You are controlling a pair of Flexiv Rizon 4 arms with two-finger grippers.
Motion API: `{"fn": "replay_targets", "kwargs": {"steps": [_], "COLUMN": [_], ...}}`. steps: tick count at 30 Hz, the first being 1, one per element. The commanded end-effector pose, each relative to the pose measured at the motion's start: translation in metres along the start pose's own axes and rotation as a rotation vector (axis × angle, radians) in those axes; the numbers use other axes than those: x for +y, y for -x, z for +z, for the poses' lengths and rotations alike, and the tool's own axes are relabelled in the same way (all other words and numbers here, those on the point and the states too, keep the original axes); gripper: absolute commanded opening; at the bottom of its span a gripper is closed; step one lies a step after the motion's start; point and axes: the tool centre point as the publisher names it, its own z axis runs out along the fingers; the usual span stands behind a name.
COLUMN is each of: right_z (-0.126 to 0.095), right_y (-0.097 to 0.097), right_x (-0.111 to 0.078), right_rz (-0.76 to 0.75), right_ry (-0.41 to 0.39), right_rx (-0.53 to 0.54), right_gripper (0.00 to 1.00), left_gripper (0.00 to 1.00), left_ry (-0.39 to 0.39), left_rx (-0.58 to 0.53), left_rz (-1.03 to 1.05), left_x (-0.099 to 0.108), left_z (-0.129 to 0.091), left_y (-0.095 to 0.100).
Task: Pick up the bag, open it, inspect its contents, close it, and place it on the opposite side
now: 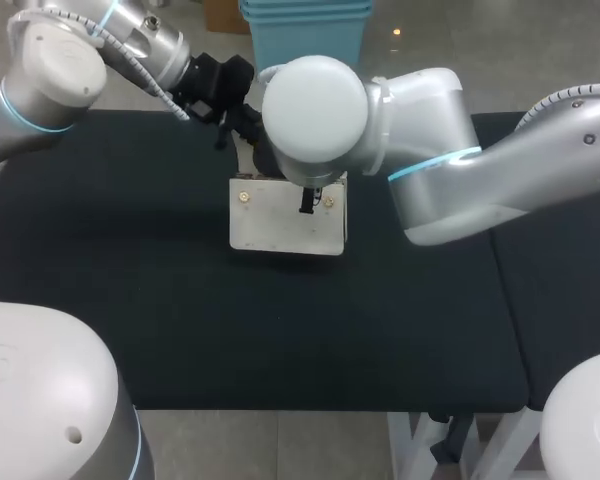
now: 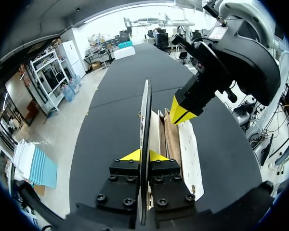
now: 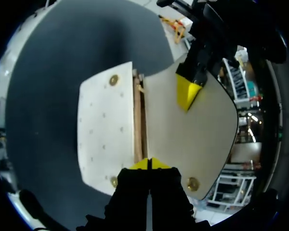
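A cream bag (image 1: 280,225) with gold snaps lies mid-table, its flap lifted. In the left wrist view the flap (image 2: 145,110) stands edge-on between my left gripper's (image 2: 144,155) yellow tips, which are shut on it. My right gripper (image 3: 149,163) is shut on the top edge of the bag's body (image 3: 103,130), at the brown-lined mouth (image 3: 138,120). The raised flap (image 3: 197,139) spreads beside it, with the left gripper's yellow fingertip (image 3: 187,91) pressed on its far side. In the head view my right arm's wrist (image 1: 315,105) hides my left gripper's tips and most of my right gripper.
The black table (image 1: 130,300) stretches wide on both sides of the bag. A second black table (image 1: 570,300) adjoins on the right across a narrow seam. Both arms crowd the space above the bag's far edge.
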Motion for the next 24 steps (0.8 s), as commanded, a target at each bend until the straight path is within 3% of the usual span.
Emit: {"fn": "replay_targets", "kwargs": {"steps": [1, 11, 24], "right_z": [0.009, 0.026, 0.015], "right_y": [0.005, -0.001, -0.018], "right_x": [0.008, 0.005, -0.005], "right_rz": [-0.002, -0.010, -0.011], "right_ry": [-0.020, -0.050, -0.035], "right_rx": [0.011, 0.047, 0.050], "right_gripper": [0.00, 0.00, 0.00], "left_gripper": [0.00, 0.00, 0.00], "left_ry": [-0.009, -0.002, -0.008], "left_rx": [0.027, 0.032, -0.001], "left_rz": [-0.006, -0.019, -0.070], "left_x": [0.000, -0.003, 0.001], "left_z": [-0.002, -0.002, -0.003], "left_y": [0.006, 0.006, 0.009]}}
